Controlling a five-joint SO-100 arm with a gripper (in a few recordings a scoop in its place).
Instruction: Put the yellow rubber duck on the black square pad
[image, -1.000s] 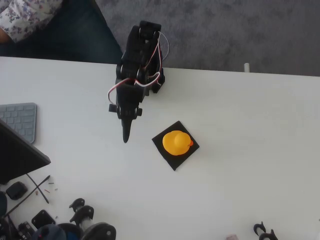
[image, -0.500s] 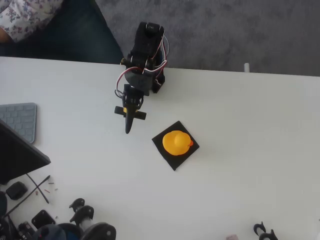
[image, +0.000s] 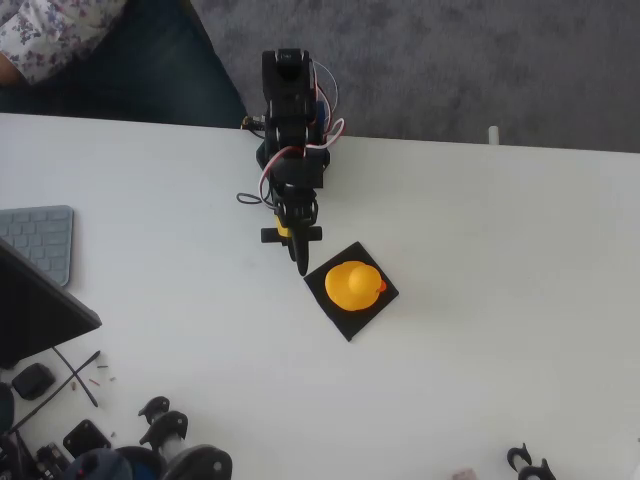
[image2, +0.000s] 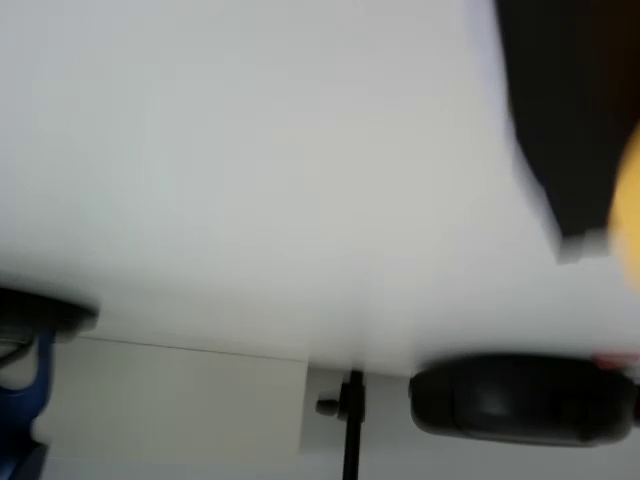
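White surface (image: 500, 300) across most of overhead frame. Black arm (image: 288, 110) upper centre, swung right since half a second ago. Black square pad (image: 340, 312) at centre, corner-on. End effector (image: 300, 262) pressed together, tip near pad's upper-left corner. Yellow rubber duck (image: 352, 284), rounded, orange-red beak right, atop pad. No legible writing.

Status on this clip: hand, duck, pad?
Hand closed, empty, at pad's edge. Duck sits on black pad. Nothing in the way.
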